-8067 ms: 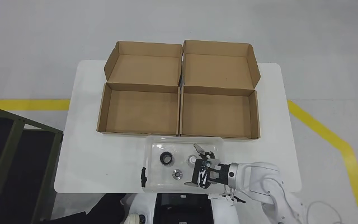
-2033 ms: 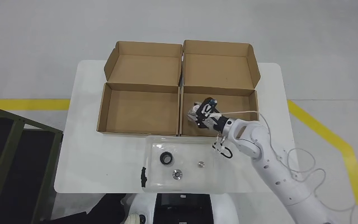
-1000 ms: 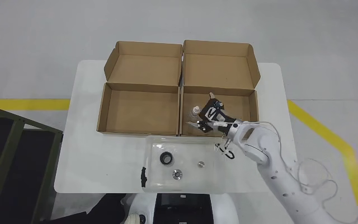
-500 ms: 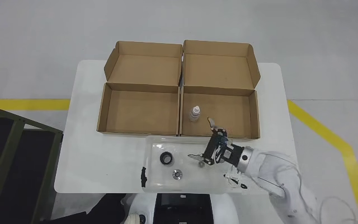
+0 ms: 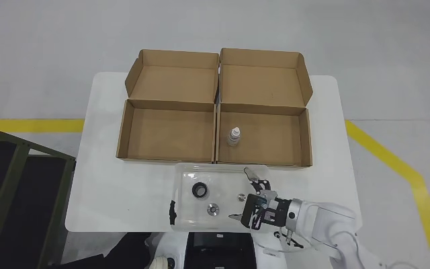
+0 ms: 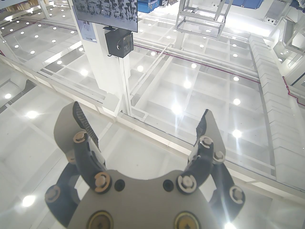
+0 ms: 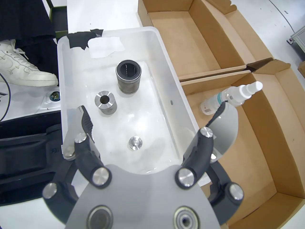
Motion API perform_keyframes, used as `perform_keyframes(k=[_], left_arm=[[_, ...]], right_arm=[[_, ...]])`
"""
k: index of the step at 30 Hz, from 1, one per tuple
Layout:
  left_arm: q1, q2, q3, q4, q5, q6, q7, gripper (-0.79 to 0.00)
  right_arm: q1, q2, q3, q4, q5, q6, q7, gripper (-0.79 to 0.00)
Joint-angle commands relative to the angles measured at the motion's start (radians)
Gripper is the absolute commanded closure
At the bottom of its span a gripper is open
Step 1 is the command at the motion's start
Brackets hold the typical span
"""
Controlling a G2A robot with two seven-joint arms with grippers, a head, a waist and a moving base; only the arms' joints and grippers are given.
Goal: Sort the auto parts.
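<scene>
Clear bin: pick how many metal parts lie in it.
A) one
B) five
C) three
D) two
C: the bin holds a dark bearing, a steel bushing and a small stud, nothing more.

white table (image 5: 101,134), yellow floor stripe (image 5: 40,125), dark green cart (image 5: 23,202)

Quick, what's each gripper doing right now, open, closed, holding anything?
Left gripper: open, holding nothing.
Right gripper: open, holding nothing, over the bin.
</scene>
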Motion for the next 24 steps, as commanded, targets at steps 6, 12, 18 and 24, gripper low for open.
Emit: perform_keyframes(k=[6, 12, 18, 24], left_arm=[[0.000, 0.000, 0.000, 0.000, 0.000, 0.000, 0.000, -0.785], [0.000, 0.000, 0.000, 0.000, 0.000, 0.000, 0.000, -0.785], [0.000, 0.000, 0.000, 0.000, 0.000, 0.000, 0.000, -0.785], [0.000, 0.000, 0.000, 0.000, 0.000, 0.000, 0.000, -0.785]], right_arm=[[0.013, 0.005, -0.020, 0.014, -0.031, -0.031, 0.033, -0.785], [0.038, 0.005, -0.043, 0.044, -0.030, -0.033, 0.073, -0.785], [0.069, 0.004, -0.063, 0.073, -0.013, -0.024, 0.113, -0.779], [0.089, 0.004, -0.081, 0.079, -0.029, -0.010, 0.148, -0.714]])
